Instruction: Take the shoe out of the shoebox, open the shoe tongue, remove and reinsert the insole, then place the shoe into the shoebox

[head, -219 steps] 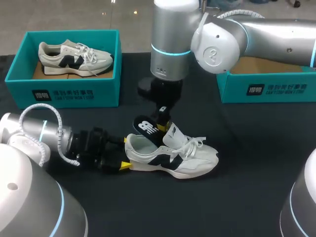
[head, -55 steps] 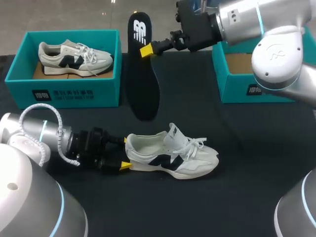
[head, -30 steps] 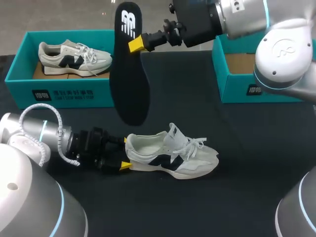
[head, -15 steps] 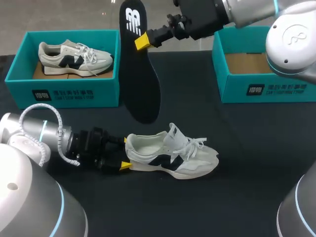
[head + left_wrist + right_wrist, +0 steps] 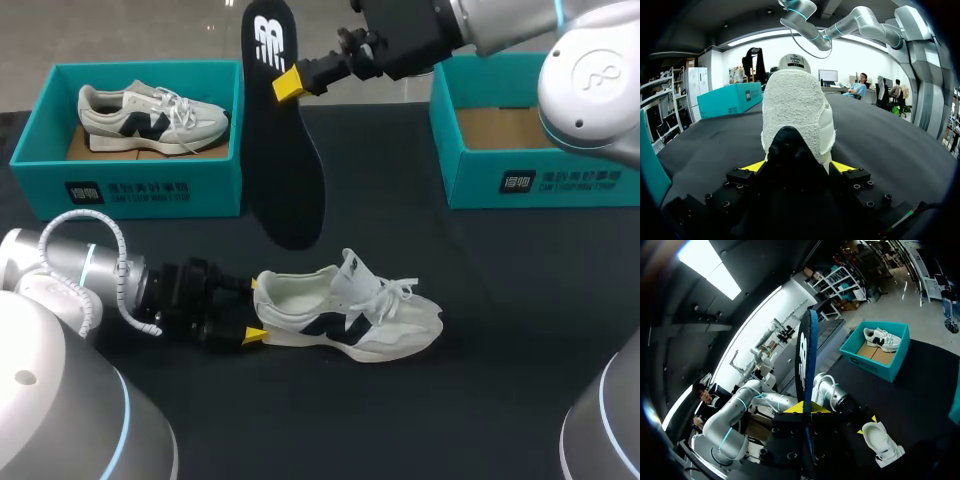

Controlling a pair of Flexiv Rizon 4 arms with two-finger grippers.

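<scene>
At ten o'clock the left shoebox [image 5: 130, 185] holds a second shoe [image 5: 150, 117]; the right shoebox [image 5: 540, 180], at two, shows cardboard floor. My left pincer [image 5: 253, 310] clamps the shoe [image 5: 350, 310] by its heel at six; my right pincer [image 5: 290, 85] grips the insole [image 5: 285, 170] at twelve.

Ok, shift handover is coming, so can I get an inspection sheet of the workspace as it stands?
Surface: black-covered table.
Job's things: shoe on its sole at mid-table; insole out, held upright in the air above it; right shoebox open, cardboard floor showing.
Clutter: left shoebox holding a second shoe.
Grippers: left gripper fingers shut on the shoe's heel; right gripper fingers shut on the insole.
Cables: white coiled hose on the left arm.
Surroundings: shelves, desks with monitors, people seated.
</scene>
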